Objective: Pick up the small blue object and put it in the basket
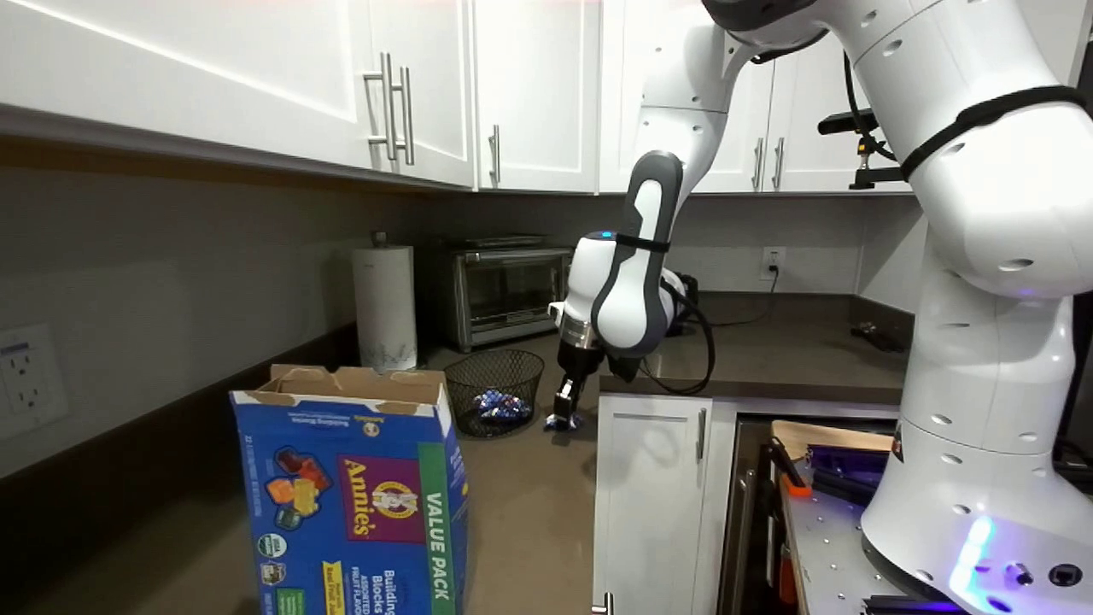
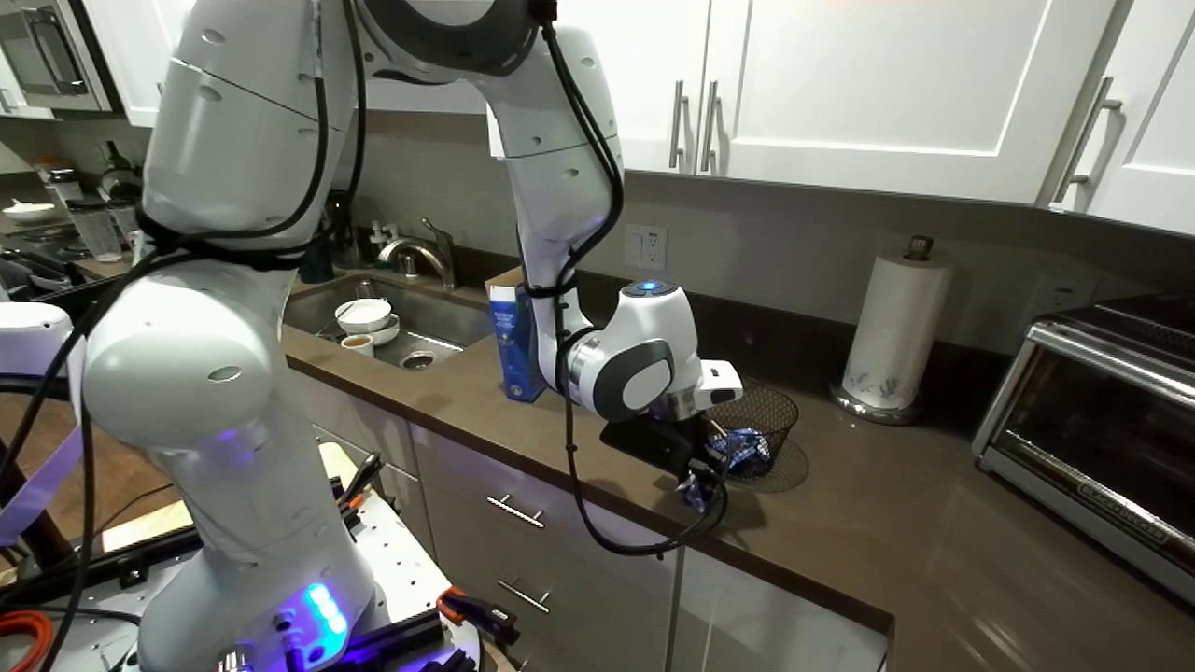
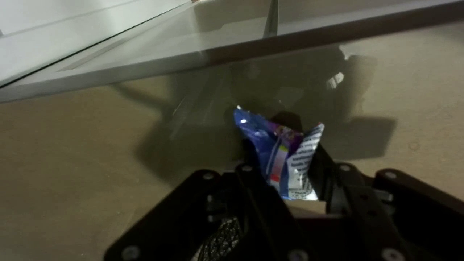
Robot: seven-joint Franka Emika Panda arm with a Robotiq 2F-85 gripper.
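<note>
The small blue object is a shiny blue-and-silver snack packet (image 3: 277,156); it also shows in both exterior views (image 1: 552,423) (image 2: 694,493). My gripper (image 3: 286,154) is closing on it, and the packet is folded between the two dark fingers. In both exterior views the gripper (image 1: 564,412) (image 2: 700,471) points down, low at the counter near its front edge; I cannot tell if the packet touches the counter. The black wire-mesh basket (image 1: 461,408) (image 2: 782,420) stands close beside the gripper with blue packets (image 1: 502,405) (image 2: 744,448) inside. Part of its mesh shows in the wrist view (image 3: 224,235).
A big blue snack box (image 1: 341,504) (image 2: 513,345) stands on the counter. A paper towel roll (image 1: 384,307) (image 2: 894,327) and toaster oven (image 1: 512,295) (image 2: 1092,420) stand beyond the basket. A sink (image 2: 439,336) is farther along. The counter edge (image 3: 217,54) is close to the gripper.
</note>
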